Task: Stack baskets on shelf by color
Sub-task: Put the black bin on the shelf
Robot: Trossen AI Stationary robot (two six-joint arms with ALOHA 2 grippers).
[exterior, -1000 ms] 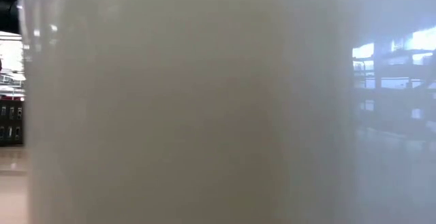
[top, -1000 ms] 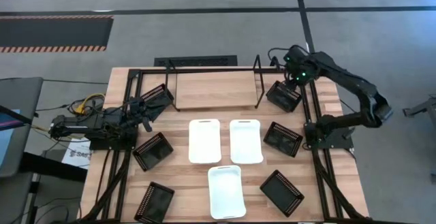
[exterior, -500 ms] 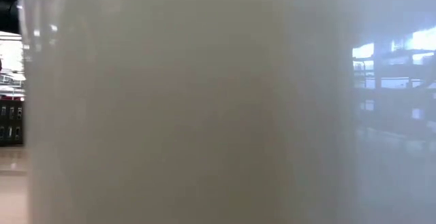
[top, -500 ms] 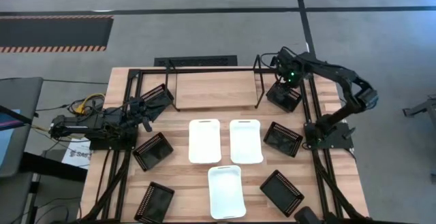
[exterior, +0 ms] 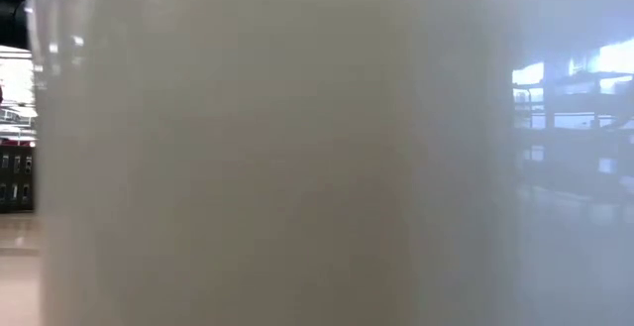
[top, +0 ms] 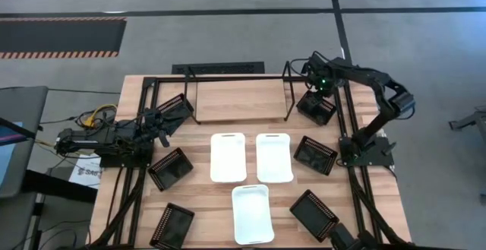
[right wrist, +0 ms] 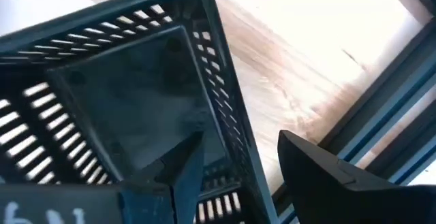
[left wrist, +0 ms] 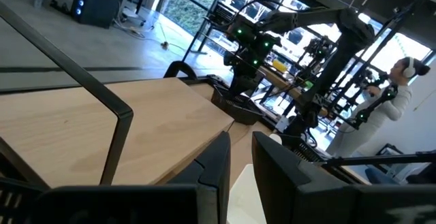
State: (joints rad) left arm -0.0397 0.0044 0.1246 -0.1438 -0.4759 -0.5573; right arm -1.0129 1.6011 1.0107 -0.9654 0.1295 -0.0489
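The wooden table [top: 250,98] carries everything, and the shelf [top: 237,98], a low black wire rack with a light wood base panel, stands at its far edge and serves as the landmark here.

In front of the shelf lie three white baskets: two side by side just before it [top: 228,157] [top: 274,157], and a third [top: 251,213] farther out, toward the near edge. In the low view a pale blurred surface fills nearly everything.

Six black baskets [top: 170,168] lie around them. One [top: 173,109] sits tilted just off the shelf's left end; two lie farther out on that side. One [top: 317,107] sits just off the shelf's right end, with two more [top: 315,154] [top: 314,213] farther out on that side.

The right gripper [top: 317,90] is at the black basket by the shelf's right end; its jaws are spread and straddle that basket's mesh wall [right wrist: 228,125], one finger inside and one outside.

The left gripper [top: 161,121] is off the shelf's left end, next to the tilted basket; its fingers [left wrist: 214,176] stand close together with a narrow gap, pinching nothing visible.
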